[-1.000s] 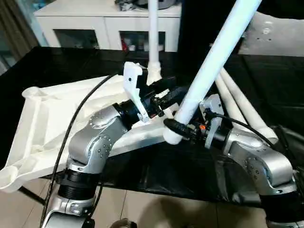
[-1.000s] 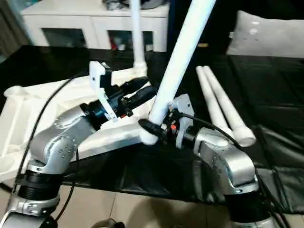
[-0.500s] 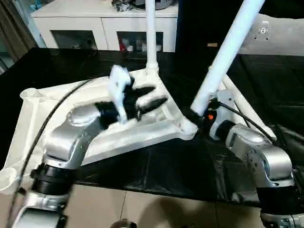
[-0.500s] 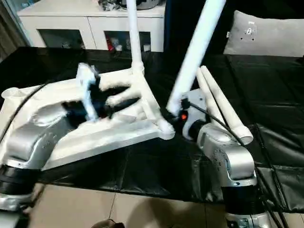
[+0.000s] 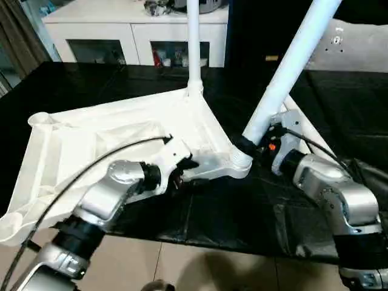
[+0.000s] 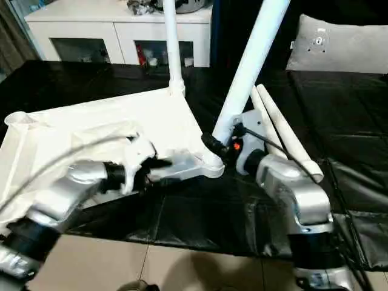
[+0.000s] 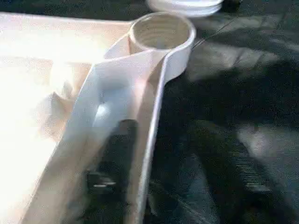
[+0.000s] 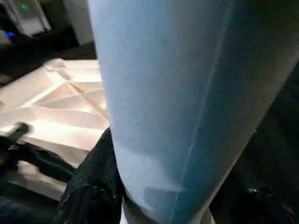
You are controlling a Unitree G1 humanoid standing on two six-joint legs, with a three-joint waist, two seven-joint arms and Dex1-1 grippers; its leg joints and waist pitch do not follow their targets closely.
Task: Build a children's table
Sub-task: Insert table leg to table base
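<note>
Black sheeting covers the work surface (image 5: 91, 85), and a white glass-doored cabinet (image 5: 136, 36) stands beyond its far edge. On the sheeting lies the tabletop (image 5: 91, 139) of the children's table, upside down, its ribbed underside facing up and its corner sockets at the rim. One leg (image 5: 193, 42) stands upright in the far corner socket. A second leg (image 5: 285, 73) leans up and to the right beside the near right corner socket (image 5: 240, 165), its lower end still out of that socket, which is empty. Two more legs (image 6: 279, 124) lie side by side on the sheeting to the right, behind the right arm.

The right gripper (image 5: 247, 147) is clamped on the leaning leg beside the socket, its black fingers against the leg's lower end. The left gripper (image 7: 173, 163) sits at the near rim of the tabletop, left of that same socket. In the left wrist view one dark finger lies inside the rim wall and the other outside it, so the fingers straddle the wall; whether they press on it cannot be told.
</note>
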